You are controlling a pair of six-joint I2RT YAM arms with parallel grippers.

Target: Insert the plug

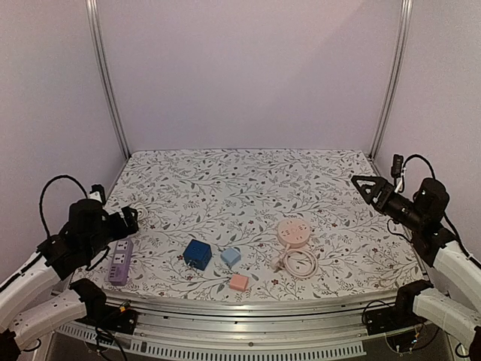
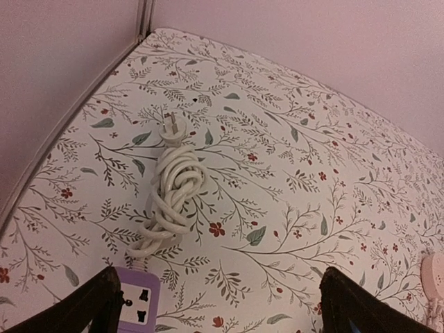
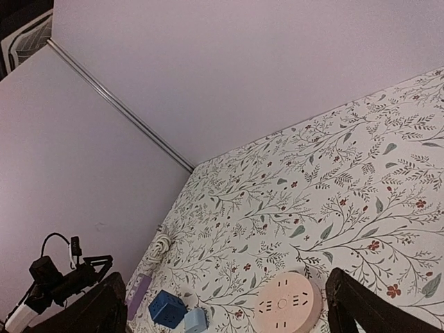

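Observation:
A purple power strip (image 1: 120, 262) lies at the left front, and its end shows in the left wrist view (image 2: 139, 298). Its white cord (image 2: 173, 187) is coiled, ending in a white plug (image 2: 172, 126) that lies loose on the cloth. A round pink socket (image 1: 293, 232) with its own coiled cord (image 1: 298, 263) lies right of centre; it also shows in the right wrist view (image 3: 290, 302). My left gripper (image 2: 215, 309) is open and empty above the strip's end. My right gripper (image 3: 222, 309) is open and empty, raised at the right (image 1: 370, 189).
A dark blue cube socket (image 1: 198, 253), a light blue cube (image 1: 231, 257) and a small pink cube (image 1: 239, 282) sit at the front centre. The floral cloth (image 1: 248, 180) covers the table. White walls and metal posts (image 1: 105, 75) close in the back and sides.

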